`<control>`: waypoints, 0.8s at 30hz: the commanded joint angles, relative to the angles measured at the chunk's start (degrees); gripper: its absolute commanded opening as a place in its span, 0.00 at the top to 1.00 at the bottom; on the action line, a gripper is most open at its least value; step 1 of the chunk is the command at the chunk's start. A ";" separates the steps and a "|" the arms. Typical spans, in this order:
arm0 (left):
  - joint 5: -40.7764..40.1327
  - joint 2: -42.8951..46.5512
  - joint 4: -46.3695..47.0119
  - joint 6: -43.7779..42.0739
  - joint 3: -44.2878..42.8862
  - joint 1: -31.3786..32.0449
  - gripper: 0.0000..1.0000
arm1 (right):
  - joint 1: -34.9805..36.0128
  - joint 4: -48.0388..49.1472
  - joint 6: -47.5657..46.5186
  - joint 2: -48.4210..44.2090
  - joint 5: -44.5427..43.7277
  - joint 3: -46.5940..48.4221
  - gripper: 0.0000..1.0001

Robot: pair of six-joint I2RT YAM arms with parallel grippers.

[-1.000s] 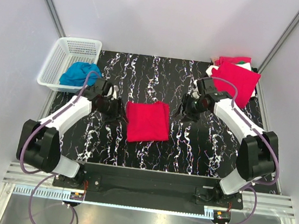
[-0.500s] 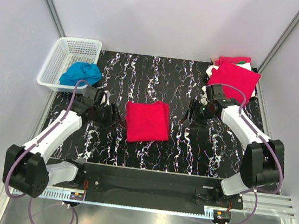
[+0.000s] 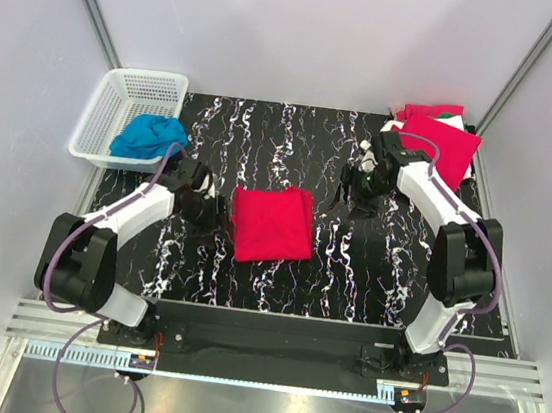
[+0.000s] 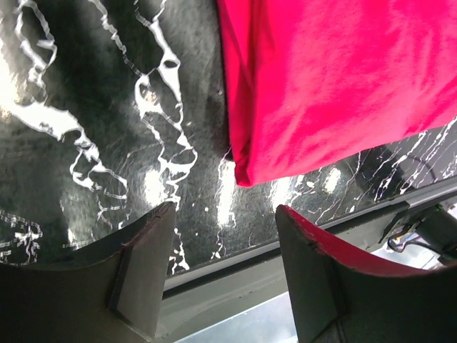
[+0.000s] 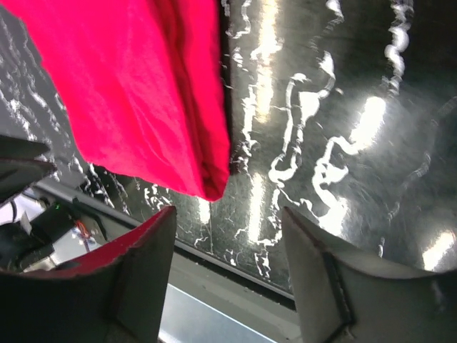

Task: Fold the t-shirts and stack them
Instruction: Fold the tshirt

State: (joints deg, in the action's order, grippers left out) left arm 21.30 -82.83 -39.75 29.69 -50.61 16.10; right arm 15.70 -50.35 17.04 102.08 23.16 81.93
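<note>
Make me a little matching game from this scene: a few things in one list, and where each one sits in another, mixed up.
Things:
1. folded red t-shirt
2. blue cloth
3. pile of red t-shirts
4. white basket

Places:
A. far right corner of the table
B. inside the white basket
C. middle of the table
D. far left corner of the table

Right pairs: 1-C, 2-B, 3-A, 4-D.
</note>
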 commanded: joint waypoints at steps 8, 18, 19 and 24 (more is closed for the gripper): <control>10.69 -4.18 7.23 -5.26 -6.16 -2.73 0.36 | 0.12 12.89 3.69 7.16 16.48 -0.89 0.31; 25.53 -9.37 16.89 -1.22 -3.81 -10.55 0.35 | -0.15 17.12 3.18 12.53 18.59 -1.68 0.30; 26.76 -9.89 18.11 -0.96 -3.45 -10.73 0.34 | -0.15 17.30 3.09 12.79 18.24 -1.86 0.29; 27.48 -13.67 18.39 -2.62 -2.48 -11.00 0.34 | -0.24 19.14 2.39 13.67 16.74 -3.97 0.29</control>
State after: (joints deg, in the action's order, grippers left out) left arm 44.42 -94.19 -24.75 27.64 -54.22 5.17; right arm 15.66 -34.26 19.94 115.48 39.68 79.61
